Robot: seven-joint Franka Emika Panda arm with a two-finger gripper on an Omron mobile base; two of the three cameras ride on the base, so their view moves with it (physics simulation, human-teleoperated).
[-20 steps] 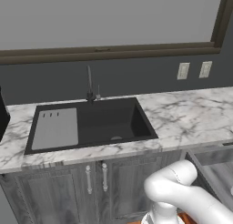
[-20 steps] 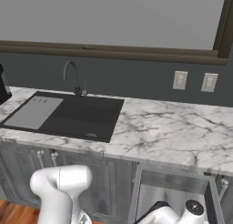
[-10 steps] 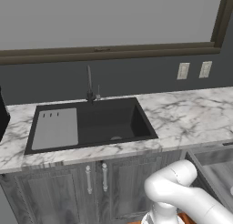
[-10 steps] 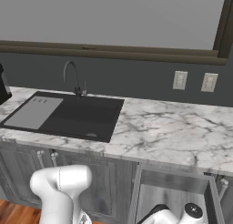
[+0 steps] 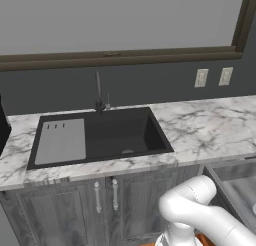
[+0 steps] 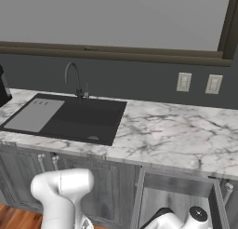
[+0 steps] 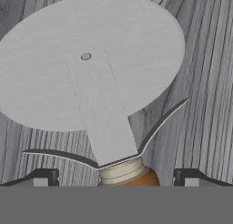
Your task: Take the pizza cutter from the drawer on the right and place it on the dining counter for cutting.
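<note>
Nothing much has shifted since a second ago, arm's parked low by the drawer (image 6: 179, 195) on the right. Pizza cutter (image 7: 91, 73) lies flat on the drawer floor, wheel far, handle near, sitting between the spread fingers (image 7: 43, 177), not pinched yet. So grab, lift and carry-over are all left. Handle's mostly cut off; can't make out the dining counter.

Drawer (image 6: 179, 195): open, top unobstructed; you have the pizza cutter (image 7: 93, 77) lying flat on its floor, bare wood-grain floor free on both sides of its handle.
</note>
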